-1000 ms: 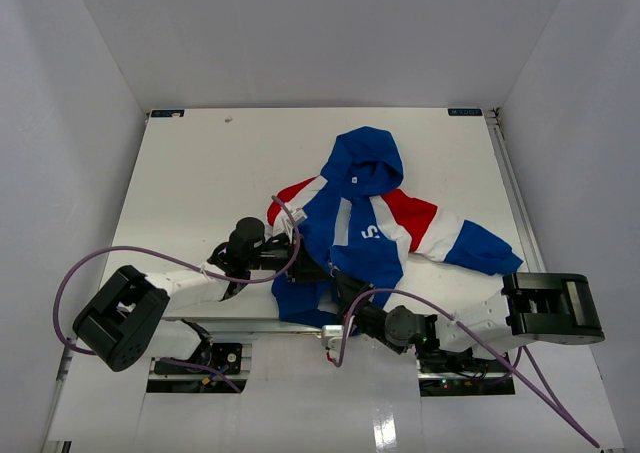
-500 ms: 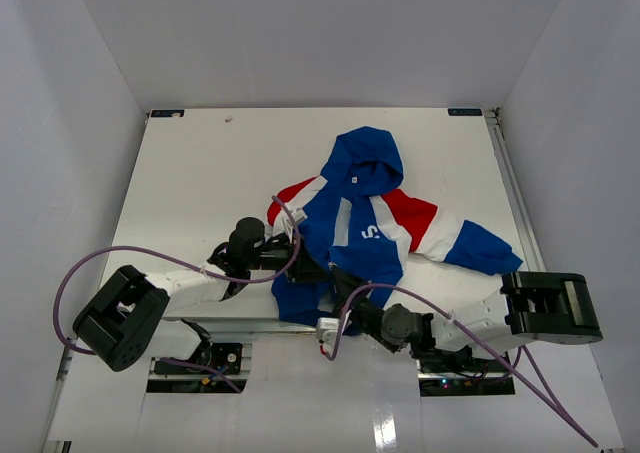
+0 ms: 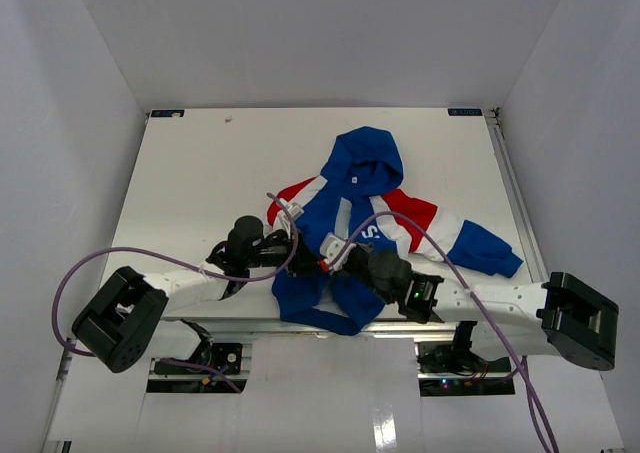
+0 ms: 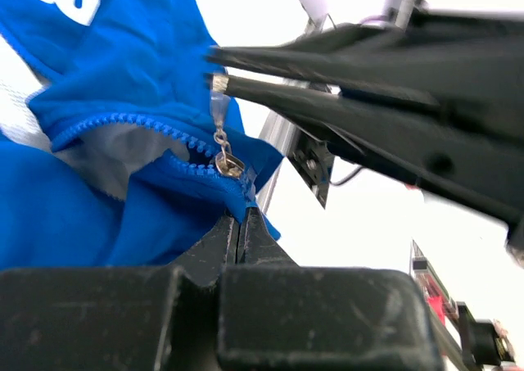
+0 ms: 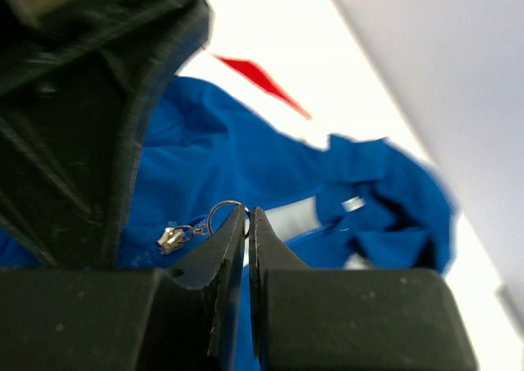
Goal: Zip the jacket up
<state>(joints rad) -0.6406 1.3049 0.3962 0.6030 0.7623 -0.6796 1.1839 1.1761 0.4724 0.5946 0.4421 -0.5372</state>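
The jacket (image 3: 365, 208) lies front-up on the table, hood toward the far side, royal blue with red and white sleeve panels. My left gripper (image 3: 306, 265) is shut on the blue fabric at the foot of the zipper (image 4: 240, 220). The silver zipper slider (image 4: 228, 166) sits just above that grip, low on the blue zipper teeth (image 4: 123, 122). My right gripper (image 3: 331, 257) is shut on the slider's pull ring (image 5: 223, 214), with the slider (image 5: 172, 239) hanging to its left. The right gripper's fingers (image 4: 327, 101) show in the left wrist view, pinching the pull.
The table's near edge with its metal rail (image 3: 240, 325) runs just below the jacket hem (image 3: 340, 318). The right sleeve (image 3: 485, 251) spreads toward the right side. Purple cables (image 3: 110, 255) loop off both arms. White walls enclose the table.
My right arm has swung from the near edge below the hem up over the jacket's lower front, and its gripper has closed on the zipper pull. My left gripper has stayed in place.
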